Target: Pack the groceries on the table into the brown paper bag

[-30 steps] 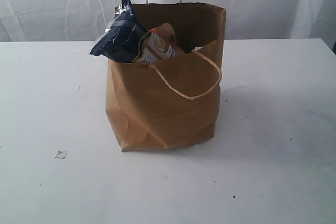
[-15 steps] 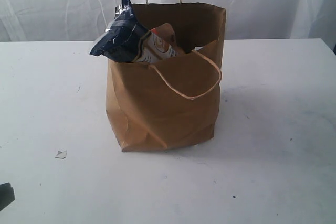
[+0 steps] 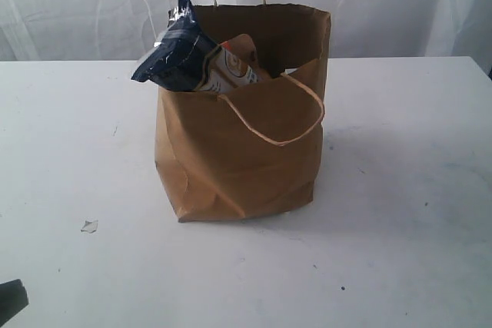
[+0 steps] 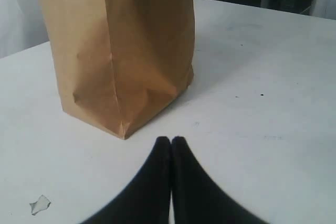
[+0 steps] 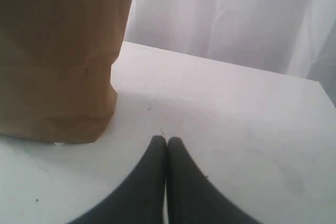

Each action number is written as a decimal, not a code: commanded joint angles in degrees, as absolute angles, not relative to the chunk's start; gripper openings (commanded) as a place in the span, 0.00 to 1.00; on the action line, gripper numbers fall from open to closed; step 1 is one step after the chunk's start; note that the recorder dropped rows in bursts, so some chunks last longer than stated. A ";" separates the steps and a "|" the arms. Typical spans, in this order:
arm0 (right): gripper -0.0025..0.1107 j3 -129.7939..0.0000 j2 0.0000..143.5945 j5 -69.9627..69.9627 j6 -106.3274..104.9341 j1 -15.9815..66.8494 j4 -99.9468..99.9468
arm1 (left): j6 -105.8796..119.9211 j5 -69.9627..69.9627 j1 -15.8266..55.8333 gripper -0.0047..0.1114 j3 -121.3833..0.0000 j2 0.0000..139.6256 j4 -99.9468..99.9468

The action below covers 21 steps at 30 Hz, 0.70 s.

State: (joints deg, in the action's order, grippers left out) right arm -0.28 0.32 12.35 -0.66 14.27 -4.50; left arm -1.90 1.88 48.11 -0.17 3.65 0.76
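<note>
The brown paper bag (image 3: 242, 144) stands upright in the middle of the white table (image 3: 400, 213). A long dark-blue packet (image 3: 171, 59) sticks out of its top left, and a brown pouch with a white square (image 3: 231, 67) leans beside it inside the bag. Other groceries are hidden. In the left wrist view my left gripper (image 4: 170, 140) is shut and empty, well above the table a little short of the bag's corner (image 4: 123, 129). My right gripper (image 5: 166, 140) is also shut and empty, apart from the bag (image 5: 58, 56). A dark bit of the left arm (image 3: 11, 301) shows at the exterior view's lower left edge.
A small scrap of clear wrapper (image 3: 89, 226) lies on the table left of the bag, also visible as a scrap (image 4: 40, 204) in the left wrist view. A white curtain (image 3: 384, 5) hangs behind the table. The bag's front handle (image 3: 284, 124) droops over its front wall.
A dark part of the left arm has come into the exterior view's lower left corner and shifted slightly lower. The bag and its contents have not moved.
</note>
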 commanded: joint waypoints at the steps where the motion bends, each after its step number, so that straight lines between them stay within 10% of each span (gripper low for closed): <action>1: 0.02 0.00 0.00 12.44 -1.31 14.28 -4.26 | 6.44 0.72 48.08 0.04 0.00 1.53 -5.73; 21: 0.02 0.00 0.00 12.58 -1.31 14.28 -4.26 | 6.81 -4.35 45.54 0.04 0.00 0.00 -5.90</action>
State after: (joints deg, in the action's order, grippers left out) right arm -0.28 0.32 12.46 -0.66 14.27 -4.50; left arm 6.64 -4.17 47.12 -0.17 0.30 -5.06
